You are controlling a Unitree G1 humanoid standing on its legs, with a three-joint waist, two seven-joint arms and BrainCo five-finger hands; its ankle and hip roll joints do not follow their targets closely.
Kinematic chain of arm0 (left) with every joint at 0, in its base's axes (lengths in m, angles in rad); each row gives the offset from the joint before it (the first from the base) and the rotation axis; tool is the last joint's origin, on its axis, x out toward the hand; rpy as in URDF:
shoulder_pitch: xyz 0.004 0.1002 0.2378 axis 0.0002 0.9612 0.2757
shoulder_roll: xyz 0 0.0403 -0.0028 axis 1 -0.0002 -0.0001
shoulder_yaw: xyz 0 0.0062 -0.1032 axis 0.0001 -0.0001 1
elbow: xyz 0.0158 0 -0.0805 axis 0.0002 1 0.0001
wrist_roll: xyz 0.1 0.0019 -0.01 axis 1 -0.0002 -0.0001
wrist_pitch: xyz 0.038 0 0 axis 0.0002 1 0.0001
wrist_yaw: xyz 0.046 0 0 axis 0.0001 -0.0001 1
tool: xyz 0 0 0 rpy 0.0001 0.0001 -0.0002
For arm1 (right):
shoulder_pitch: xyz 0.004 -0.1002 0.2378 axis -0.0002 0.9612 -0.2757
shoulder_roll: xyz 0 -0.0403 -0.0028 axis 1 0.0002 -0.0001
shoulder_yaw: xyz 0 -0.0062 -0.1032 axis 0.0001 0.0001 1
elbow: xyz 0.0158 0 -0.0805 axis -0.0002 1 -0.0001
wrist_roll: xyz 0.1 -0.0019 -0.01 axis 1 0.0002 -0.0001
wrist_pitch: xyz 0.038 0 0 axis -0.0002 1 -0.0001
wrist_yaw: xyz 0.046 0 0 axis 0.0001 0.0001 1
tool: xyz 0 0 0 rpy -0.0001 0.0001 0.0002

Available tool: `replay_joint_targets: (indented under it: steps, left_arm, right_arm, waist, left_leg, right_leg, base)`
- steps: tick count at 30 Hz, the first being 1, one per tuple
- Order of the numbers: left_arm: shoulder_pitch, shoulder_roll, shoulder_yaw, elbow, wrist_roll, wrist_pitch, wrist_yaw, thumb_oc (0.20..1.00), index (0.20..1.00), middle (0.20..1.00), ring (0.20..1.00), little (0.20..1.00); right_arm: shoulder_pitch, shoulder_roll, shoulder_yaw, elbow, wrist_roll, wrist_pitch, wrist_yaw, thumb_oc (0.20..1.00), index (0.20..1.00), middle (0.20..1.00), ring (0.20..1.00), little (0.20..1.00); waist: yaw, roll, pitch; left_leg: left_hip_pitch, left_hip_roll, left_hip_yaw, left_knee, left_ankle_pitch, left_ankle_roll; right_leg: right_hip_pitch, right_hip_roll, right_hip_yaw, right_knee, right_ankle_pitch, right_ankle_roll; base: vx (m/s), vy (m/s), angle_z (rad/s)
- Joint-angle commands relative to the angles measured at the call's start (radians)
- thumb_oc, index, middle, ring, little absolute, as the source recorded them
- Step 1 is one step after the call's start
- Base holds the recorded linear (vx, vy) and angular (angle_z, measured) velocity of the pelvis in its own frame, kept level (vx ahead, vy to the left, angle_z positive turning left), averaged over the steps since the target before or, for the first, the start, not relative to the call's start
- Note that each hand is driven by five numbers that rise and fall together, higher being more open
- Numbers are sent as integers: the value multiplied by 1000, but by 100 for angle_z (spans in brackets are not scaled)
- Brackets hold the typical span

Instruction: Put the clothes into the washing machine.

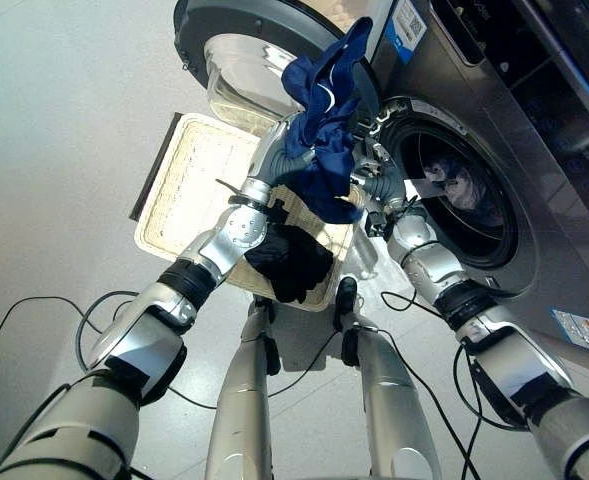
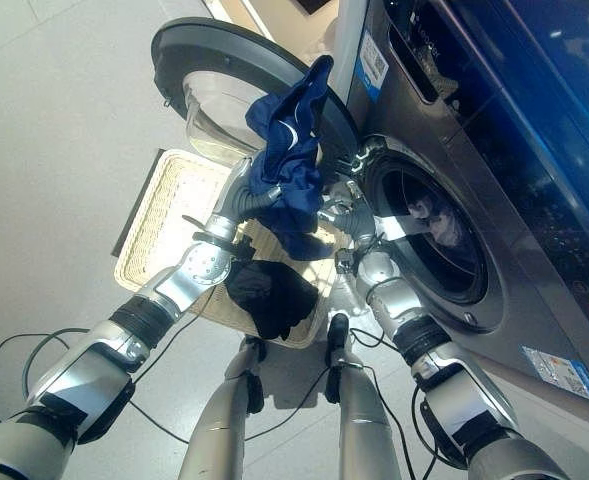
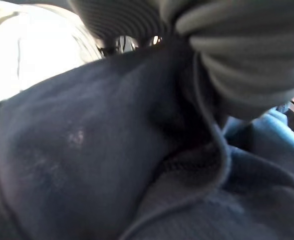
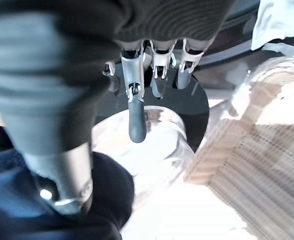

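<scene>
Wicker basket [image 1: 189, 185] lies on the floor at left centre of the frame, with a black garment [image 1: 289, 262] draped over its near right corner. Above it, the washer door [image 1: 249, 35] stands swung open. Left hand [image 1: 296, 140] is raised at upper centre, buried in the blue garment [image 1: 329, 125]; its fingers are closed on the cloth, holding it. Right hand [image 4: 137, 95], fingers straight and relaxed, sits just right of the cloth. Washing machine [image 1: 534, 150] drum opening [image 1: 459, 190] lies right, already containing laundry.

The basket [image 1: 174, 190] sits left of the washing machine [image 1: 514, 130], with apparently 1 garment [image 1: 289, 262] in it.
</scene>
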Motion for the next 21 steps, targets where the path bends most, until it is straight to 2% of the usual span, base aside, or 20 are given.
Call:
replay_joint_targets:
  steps: [1,7,10,11,17,21]
  left_arm:
    - [-73,13,45,1,42,-65,43,200,200,200,200,200]
    - [-90,49,48,30,89,-104,65,200,200,200,200,200]
    - [-102,56,40,40,104,-115,80,200,200,200,200,200]
    - [-116,57,34,53,140,-136,106,200,200,200,200,200]
    - [-134,53,16,82,162,-165,109,200,200,200,200,200]
    - [-149,39,9,99,182,-188,111,200,200,200,200,200]
  right_arm:
    - [-5,-17,-61,-99,51,-22,73,1000,1000,1000,1000,1000]
    - [29,-46,-73,-118,193,-1,255,1000,1000,1000,1000,1000]
    - [32,-45,-71,-126,217,2,282,1000,1000,1000,1000,1000]
    - [30,-37,-67,-130,243,9,314,1000,1000,1000,1000,1000]
    - [20,-21,-66,-149,210,2,318,1000,1000,1000,1000,1000]
    - [-6,-8,-52,-142,166,35,320,1000,1000,1000,1000,1000]
  waist:
    - [7,-44,-22]
    - [1,-66,-22]
    - [0,-71,-22]
    - [0,-75,-22]
    - [-1,-81,-22]
    - [0,-80,-22]
  left_leg:
    - [35,-30,88,54,-133,-35]
    - [31,-19,90,58,-135,-43]
    - [30,-16,89,61,-136,-45]
    - [25,-14,89,62,-136,-47]
    - [23,-10,86,68,-140,-50]
    - [20,-10,84,72,-143,-50]
  right_leg:
    - [-6,-18,-34,12,13,130]
    - [-3,-20,-41,8,15,135]
    - [-2,-21,-42,7,16,136]
    - [-4,-23,-44,7,16,137]
    - [-6,-29,-46,13,16,139]
    - [-10,-34,-46,14,18,142]
  base:
    - [7,-30,-1]
    - [2,-5,0]
    - [3,-11,1]
    - [0,0,0]
    - [0,0,0]
    - [0,0,0]
